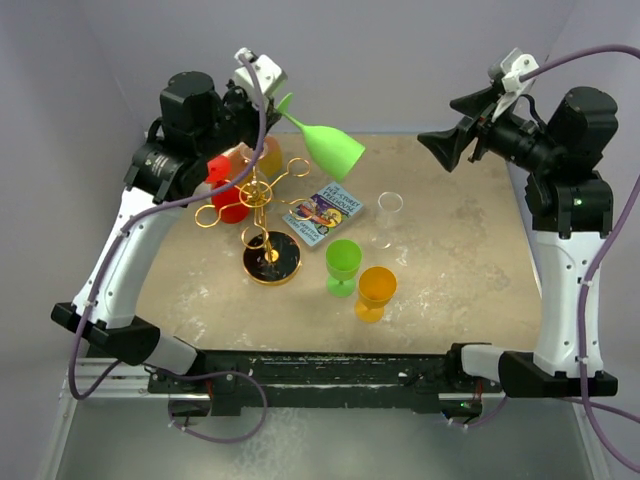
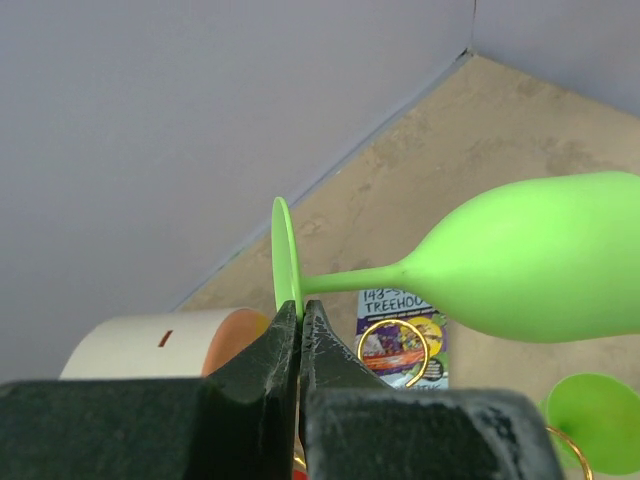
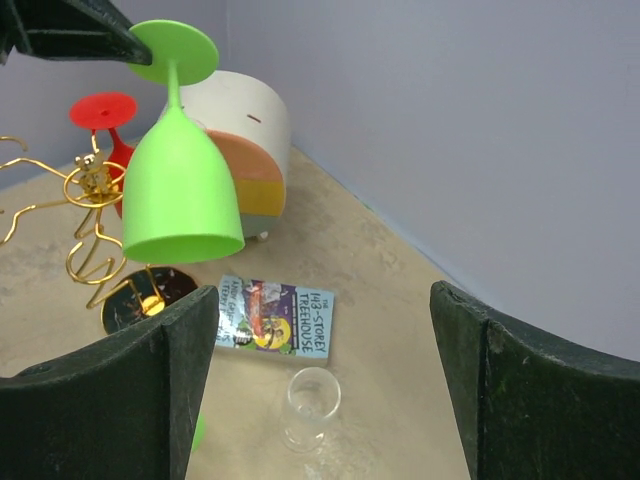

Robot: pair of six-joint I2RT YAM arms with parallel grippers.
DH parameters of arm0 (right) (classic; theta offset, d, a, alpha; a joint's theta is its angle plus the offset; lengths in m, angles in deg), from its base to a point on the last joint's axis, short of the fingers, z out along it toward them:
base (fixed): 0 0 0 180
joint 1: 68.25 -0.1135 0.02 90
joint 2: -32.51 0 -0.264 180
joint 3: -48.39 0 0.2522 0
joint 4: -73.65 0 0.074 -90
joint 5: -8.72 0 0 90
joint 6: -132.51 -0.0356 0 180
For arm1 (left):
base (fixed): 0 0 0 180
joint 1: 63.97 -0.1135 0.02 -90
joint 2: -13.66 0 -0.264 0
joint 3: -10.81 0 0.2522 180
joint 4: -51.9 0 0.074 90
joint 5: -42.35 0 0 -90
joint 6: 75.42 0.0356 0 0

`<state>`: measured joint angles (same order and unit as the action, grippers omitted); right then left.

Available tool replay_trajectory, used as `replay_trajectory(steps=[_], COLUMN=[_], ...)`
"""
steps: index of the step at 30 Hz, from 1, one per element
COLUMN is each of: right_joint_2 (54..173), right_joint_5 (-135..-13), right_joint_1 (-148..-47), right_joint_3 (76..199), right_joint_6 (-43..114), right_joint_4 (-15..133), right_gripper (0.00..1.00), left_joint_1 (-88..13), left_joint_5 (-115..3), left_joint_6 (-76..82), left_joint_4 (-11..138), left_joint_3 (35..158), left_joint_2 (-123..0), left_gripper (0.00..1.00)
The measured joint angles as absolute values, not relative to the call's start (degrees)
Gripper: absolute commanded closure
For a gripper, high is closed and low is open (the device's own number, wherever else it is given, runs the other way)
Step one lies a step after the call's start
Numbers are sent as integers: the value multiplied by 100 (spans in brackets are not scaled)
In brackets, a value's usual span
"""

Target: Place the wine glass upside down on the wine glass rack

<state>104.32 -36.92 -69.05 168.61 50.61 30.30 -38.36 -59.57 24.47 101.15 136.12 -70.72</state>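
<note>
- Fingers [image 2: 265, 365] of the left gripper [image 2: 300, 318] are clamped on the rim of the wine glass [image 1: 332, 148] foot, so the thin disc stands edge-on between the two black pads.
- From the top camera I see that glass held in the air behind and to the right of the rack [image 1: 262, 200], touching none of its arms. Its foot is toward the gripper and its mouth is tipped downward.
- On the right gripper [image 3: 318, 300] the fingers are spread wide with nothing in them, raised well off to the right side.
- Around the rack: a red glass [image 1: 225, 190] sits foot-up among its left arms, and a fat cylinder [image 3: 250, 110] lies just behind that.
- Just right of the rack a book [image 1: 323, 215] lies flat, below the held glass, with a clear glass [image 1: 390, 205] beyond it.
- Near the rack's base I see a green glass [image 1: 343, 265] and an orange glass [image 1: 376, 290] standing upright side by side.
- Materials: the held glass looks like matte, opaque lime plastic with a slim stem. The rack is thin gold wire curled into rings, on a round black base with a gold rim.
- For the cylinder I see white with orange and yellow bands at one end, and the table [image 1: 460, 250] is mottled beige, like stone.
</note>
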Motion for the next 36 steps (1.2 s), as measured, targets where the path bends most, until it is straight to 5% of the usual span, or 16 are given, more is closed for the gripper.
replay_trajectory(steps=[20, 36], right_joint_2=[10325, 10273], right_joint_5=[-3817, -3780], right_joint_1=[-6343, -6076], right_joint_3=[16264, 15871], right_joint_6=[4473, 4259], right_joint_4=[3468, 3778], right_gripper=[6, 5], left_joint_1=[-1701, -1390], left_joint_5=[-3743, -3138], left_joint_6=[6150, 7175], left_joint_4=[10388, 10630], left_joint_3=[12913, 12663], left_joint_2=[-7502, -7568], left_gripper=[100, 97])
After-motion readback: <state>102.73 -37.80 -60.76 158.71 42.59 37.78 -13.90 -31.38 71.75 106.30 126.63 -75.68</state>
